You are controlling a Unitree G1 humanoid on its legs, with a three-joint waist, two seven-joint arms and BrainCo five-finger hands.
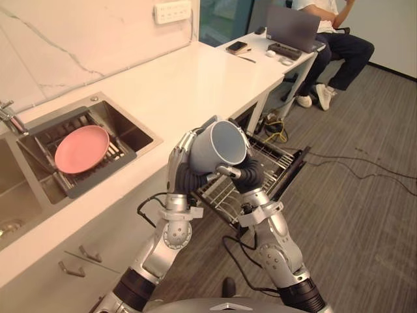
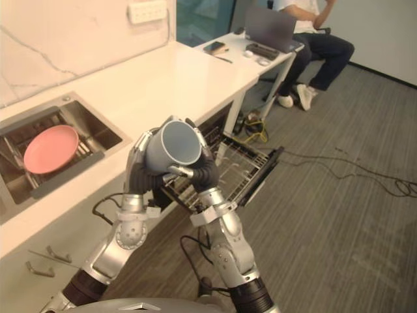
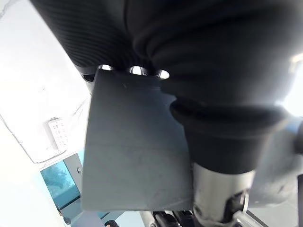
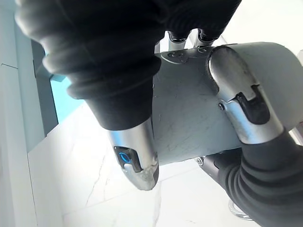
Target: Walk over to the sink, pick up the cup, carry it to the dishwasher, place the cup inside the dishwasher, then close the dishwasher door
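A grey-blue cup (image 1: 219,144) is held tipped on its side in mid-air, its mouth turned up toward me. My left hand (image 1: 179,163) curls round its far side and base, and my right hand (image 1: 245,176) clasps it from below with the thumb lying under the rim. In the right wrist view the cup (image 4: 189,109) sits between that hand's thumb (image 4: 136,151) and fingers, with a finger of the left hand (image 4: 241,106) across it. The left wrist view has the cup's wall (image 3: 132,146) close against the fingers. Below the cup, the dishwasher's wire rack (image 1: 267,163) stands pulled out.
The white counter (image 1: 182,85) runs along my left, holding a sink (image 1: 133,134) with a pink plate (image 1: 81,149) on a drying rack. Far back, a person (image 1: 332,39) sits at a desk with a laptop (image 1: 293,27). Cables trail over the grey floor (image 1: 365,215).
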